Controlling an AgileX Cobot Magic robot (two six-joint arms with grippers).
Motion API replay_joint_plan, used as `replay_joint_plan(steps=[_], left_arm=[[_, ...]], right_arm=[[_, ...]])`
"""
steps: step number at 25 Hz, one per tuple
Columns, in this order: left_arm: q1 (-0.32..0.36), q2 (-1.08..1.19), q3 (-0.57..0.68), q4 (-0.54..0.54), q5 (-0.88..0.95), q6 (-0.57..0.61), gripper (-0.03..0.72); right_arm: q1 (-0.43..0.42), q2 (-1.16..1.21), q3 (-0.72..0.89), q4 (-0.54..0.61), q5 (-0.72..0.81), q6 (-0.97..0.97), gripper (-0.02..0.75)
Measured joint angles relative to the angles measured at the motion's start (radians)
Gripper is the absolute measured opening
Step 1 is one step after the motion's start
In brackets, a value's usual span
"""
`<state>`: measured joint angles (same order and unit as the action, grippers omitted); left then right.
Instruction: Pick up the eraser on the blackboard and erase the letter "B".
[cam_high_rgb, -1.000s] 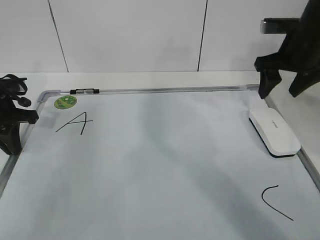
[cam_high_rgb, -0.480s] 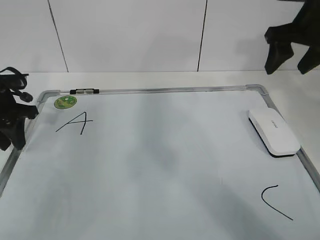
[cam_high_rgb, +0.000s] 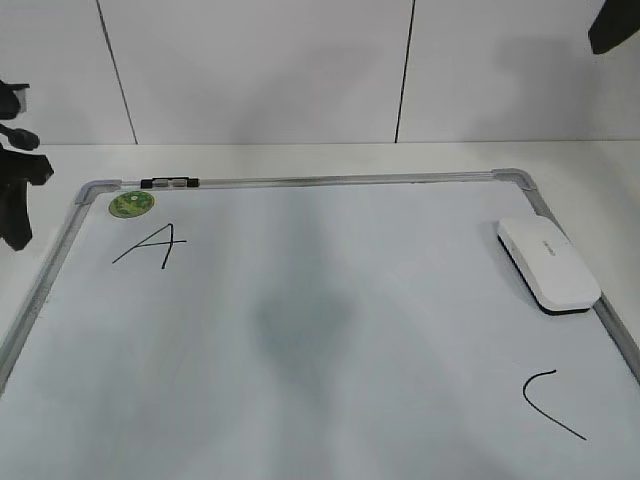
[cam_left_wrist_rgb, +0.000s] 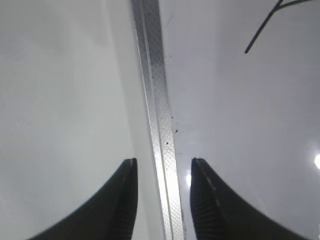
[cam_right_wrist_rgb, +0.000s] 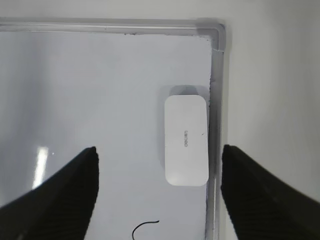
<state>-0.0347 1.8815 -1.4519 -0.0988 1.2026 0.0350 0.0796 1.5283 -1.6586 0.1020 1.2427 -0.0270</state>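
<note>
The white eraser lies flat on the blackboard against its right rail, and also shows in the right wrist view. No letter "B" shows on the board; only a faint grey patch lies mid-board. My right gripper is open wide and empty, high above the eraser; only a dark corner of it shows in the exterior view. My left gripper is open and empty, over the board's left rail; it shows at the left edge of the exterior view.
A black "A" sits top left beside a round green sticker. A black "C" sits bottom right, also in the right wrist view. A small black-and-clear marker lies on the top rail.
My right gripper has risen up and away from the eraser, almost out of the exterior view. My left gripper has lifted and drawn back to the left. The eraser has not moved.
</note>
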Motion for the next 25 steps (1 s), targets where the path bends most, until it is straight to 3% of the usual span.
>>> replay_joint_plan(steps=[6,14,25], left_arm=[[0.0,-0.157,0.029,-0.006,0.003,0.0,0.239],[0.0,-0.517,0.248,-0.004,0.021,0.0,0.237],[0.0,-1.061,0.501,-0.008,0.042,0.0,0.237]], right_arm=[[0.0,-0.217,0.204,0.026,0.006,0.0,0.586],[0.0,-0.576,0.512,0.028,0.012,0.0,0.586],[0.0,-1.112,0.794,0.022,0.022,0.002,0.585]])
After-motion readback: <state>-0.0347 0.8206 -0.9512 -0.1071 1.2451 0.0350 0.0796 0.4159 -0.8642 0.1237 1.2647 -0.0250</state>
